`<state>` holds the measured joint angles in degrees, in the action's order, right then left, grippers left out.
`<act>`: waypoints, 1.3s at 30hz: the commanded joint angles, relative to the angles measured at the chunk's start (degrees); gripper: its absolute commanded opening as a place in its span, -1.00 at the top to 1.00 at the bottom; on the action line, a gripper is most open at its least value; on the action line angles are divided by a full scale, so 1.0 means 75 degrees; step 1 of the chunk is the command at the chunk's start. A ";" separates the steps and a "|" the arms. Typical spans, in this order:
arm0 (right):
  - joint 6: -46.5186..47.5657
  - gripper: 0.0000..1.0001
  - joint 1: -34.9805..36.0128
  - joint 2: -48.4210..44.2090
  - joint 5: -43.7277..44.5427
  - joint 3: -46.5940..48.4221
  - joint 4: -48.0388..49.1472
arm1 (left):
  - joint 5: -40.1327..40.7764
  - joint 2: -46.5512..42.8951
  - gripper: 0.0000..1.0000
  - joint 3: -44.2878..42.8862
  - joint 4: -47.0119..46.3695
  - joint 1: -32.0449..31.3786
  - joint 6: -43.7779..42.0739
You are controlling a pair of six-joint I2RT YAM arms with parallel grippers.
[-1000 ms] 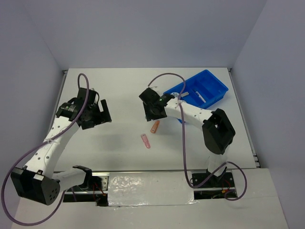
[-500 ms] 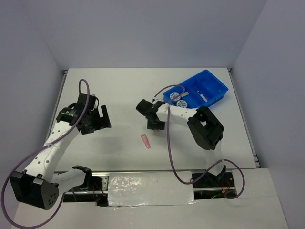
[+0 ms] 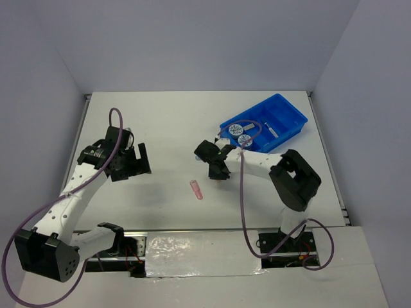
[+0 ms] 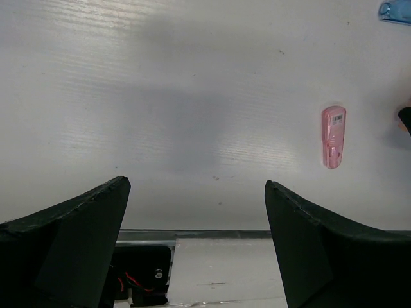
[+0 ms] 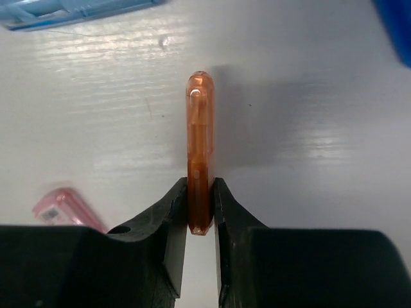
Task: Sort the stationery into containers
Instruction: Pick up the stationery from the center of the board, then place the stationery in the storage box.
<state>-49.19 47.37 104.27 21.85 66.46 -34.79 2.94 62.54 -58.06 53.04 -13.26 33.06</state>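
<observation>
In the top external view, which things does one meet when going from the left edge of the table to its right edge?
left gripper, open → pink piece → right gripper, shut on the orange piece → blue tray

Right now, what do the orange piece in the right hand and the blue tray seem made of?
The orange piece: likely tinted see-through plastic, glossy; light passes through and its rounded tip glints. The blue tray: probably opaque moulded plastic, smooth; even bright colour, thin walls.
</observation>
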 commanded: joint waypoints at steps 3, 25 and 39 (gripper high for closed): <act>0.1352 0.82 -0.1200 -0.2228 -0.0285 -0.0212 0.0545 | -0.0181 0.0051 -0.99 -0.0144 -0.0181 0.0033 -0.0247; 0.3758 0.66 -0.6984 0.2878 -0.3194 0.7099 -0.2089 | -0.0978 0.0040 -0.99 0.0042 -0.0591 0.0045 -0.0576; 0.3921 0.33 -0.7500 0.3593 -0.3464 0.7967 -0.2053 | -0.1317 0.0274 -0.99 0.0535 -0.1177 0.0033 -0.0318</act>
<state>-21.30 -7.46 129.75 -3.70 123.26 -49.56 -5.21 64.07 -54.00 46.85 -13.26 30.24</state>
